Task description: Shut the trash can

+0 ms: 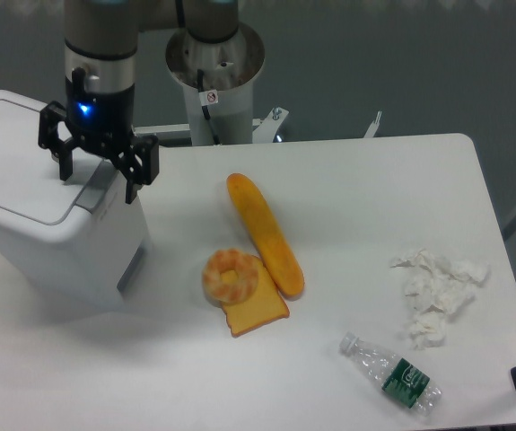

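Note:
The trash can is a large white boxy bin at the left of the table. Its flat lid lies down on the body, and a grey latch panel shows on the side facing right. My gripper hangs over the bin's right top edge. Its black fingers are spread apart with nothing between them, so it is open. The lower tips sit close to the lid's right rim; I cannot tell whether they touch it.
A long baguette, a bagel and a toast slice lie mid-table. Crumpled white tissues and a plastic bottle are at the right. The robot's base stands behind the table.

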### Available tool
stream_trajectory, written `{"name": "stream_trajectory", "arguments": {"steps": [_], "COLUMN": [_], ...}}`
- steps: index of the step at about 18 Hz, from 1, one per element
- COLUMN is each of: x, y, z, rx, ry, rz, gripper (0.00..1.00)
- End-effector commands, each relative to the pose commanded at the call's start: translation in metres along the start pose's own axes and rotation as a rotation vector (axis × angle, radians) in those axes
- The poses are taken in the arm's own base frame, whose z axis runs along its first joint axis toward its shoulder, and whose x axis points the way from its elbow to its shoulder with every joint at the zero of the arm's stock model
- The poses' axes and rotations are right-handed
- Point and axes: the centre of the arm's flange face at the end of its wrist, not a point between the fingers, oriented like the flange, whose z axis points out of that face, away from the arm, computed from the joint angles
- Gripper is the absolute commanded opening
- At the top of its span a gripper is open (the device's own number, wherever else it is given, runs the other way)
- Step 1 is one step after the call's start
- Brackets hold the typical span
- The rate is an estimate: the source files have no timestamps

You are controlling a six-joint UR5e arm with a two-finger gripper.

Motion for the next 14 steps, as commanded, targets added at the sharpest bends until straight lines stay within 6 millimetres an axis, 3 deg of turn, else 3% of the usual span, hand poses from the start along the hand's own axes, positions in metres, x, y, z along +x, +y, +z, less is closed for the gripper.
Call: {"name": "stream_trajectory", "arguments": {"steps": [14], "x": [-0.026], "y": [0.0], "z": [0.029], "rx": [-0.047], "ry": [0.001], "rz": [-0.04], "gripper": [1.0]}}
